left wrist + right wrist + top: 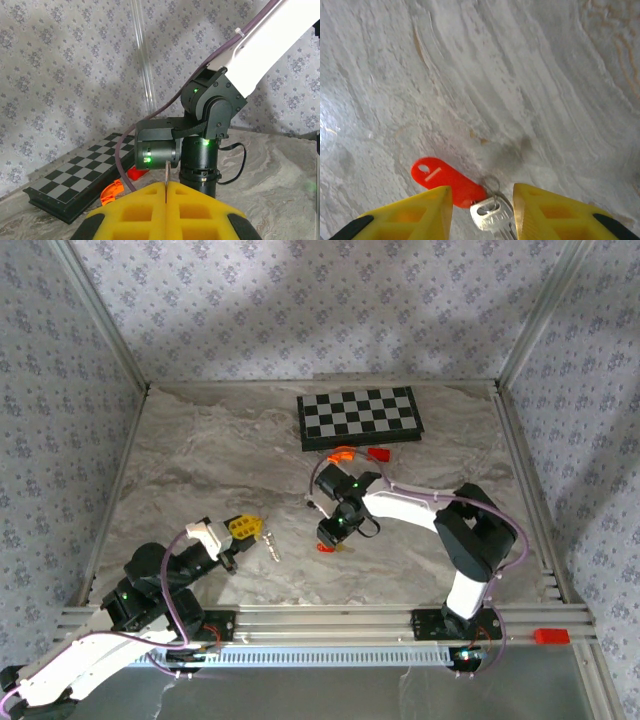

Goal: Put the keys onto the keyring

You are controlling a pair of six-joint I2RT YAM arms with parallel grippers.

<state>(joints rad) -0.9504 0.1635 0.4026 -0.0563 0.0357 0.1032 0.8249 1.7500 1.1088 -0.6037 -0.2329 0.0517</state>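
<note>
The keys (451, 184), a small bright-red oblong tag joined by a tiny ring to a silvery key, lie flat on the pale marbled tabletop (520, 75); from overhead the keys (325, 547) sit near the middle of the tabletop, right at the tip of the right hand (335, 530). In its own wrist view the right hand (482, 197) is released; its two yellow fingers (547, 212) stand parted, the key's head between them and the red tag partly behind one finger; whether either finger touches the keys cannot be told. The keyring (271, 546), a thin silvery bit of metal, juts from the tip of the left hand (245, 528), near the keys but apart from them; the left hand (166, 184) is clenched, its yellow fingers pressed together on a thin sliver of metal that pokes out between them. Toward the far wall lies a black-and-white chessboard (360, 418); just in front of it lie an orange curved piece (341, 453) and a red block (378, 454).
</note>
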